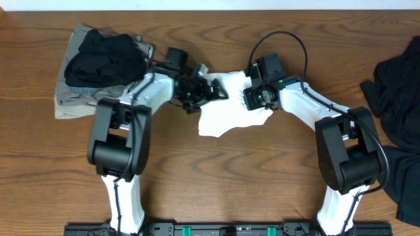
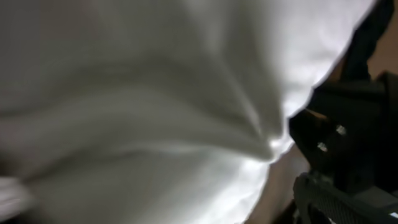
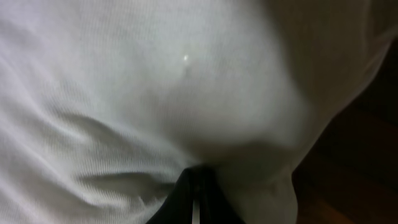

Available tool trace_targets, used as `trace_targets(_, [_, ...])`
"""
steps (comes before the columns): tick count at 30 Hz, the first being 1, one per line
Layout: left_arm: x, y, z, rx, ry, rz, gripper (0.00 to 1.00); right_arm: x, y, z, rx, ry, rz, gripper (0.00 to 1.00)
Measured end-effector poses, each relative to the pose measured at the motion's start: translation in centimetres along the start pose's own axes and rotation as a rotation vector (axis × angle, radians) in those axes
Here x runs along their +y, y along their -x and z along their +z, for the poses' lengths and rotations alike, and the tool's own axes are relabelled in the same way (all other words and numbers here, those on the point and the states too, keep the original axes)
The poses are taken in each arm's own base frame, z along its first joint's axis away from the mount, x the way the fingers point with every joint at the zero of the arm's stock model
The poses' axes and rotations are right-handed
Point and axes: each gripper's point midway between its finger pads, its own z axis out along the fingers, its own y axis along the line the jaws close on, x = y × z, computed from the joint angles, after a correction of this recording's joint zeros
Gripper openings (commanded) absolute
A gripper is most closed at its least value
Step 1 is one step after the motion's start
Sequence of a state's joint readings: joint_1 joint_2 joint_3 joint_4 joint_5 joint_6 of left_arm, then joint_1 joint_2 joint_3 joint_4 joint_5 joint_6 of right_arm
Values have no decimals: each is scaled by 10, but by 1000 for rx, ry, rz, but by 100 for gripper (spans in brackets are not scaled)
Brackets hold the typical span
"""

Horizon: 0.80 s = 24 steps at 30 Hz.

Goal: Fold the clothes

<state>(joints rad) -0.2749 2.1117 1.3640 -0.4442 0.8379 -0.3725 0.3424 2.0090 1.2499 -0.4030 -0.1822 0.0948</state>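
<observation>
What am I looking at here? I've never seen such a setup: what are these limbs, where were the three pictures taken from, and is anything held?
These are two robot arms at a wooden table, each ending in a two-finger gripper. The wide picture comes from a camera fixed above; the other two come from cameras on the wrists, so close that white cloth fills them. In the middle lies a crumpled white shirt. The right gripper is shut on it: the cloth puckers at its fingers in the right wrist view. The left gripper is at the shirt's other side; whether it grips cannot be told. At the picture's upper left a black garment sits on a grey-khaki garment; another black garment lies at the right edge.
</observation>
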Motion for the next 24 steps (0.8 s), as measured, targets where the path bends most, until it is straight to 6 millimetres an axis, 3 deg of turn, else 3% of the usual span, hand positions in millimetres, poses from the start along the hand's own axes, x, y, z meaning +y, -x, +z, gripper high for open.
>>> trace_targets(5, [-9,-11,17,27,27,36,78,0,-1,0,3,-1,2,5])
trace_targets(8, [-11,-9,23,12,44,52,56,0,-1,0,6,-1,2,5])
trace_targets(10, [-9,-7,28,0,63,62,33,0,-2,0,11,-3,4,5])
trace_targets(13, [-3,-8,33,1,83,63,14,-1,-5,-1,24,-6,6,5])
trace_targets(17, [0,-8,30,5,87,58,6,-2,-13,-7,60,-9,17,6])
trace_targets(20, [3,-12,23,24,92,54,6,-6,-15,-23,65,-15,33,8])
trace_targets(24, [1,-4,-6,-16,91,73,6,-14,15,-76,-79,-24,47,10])
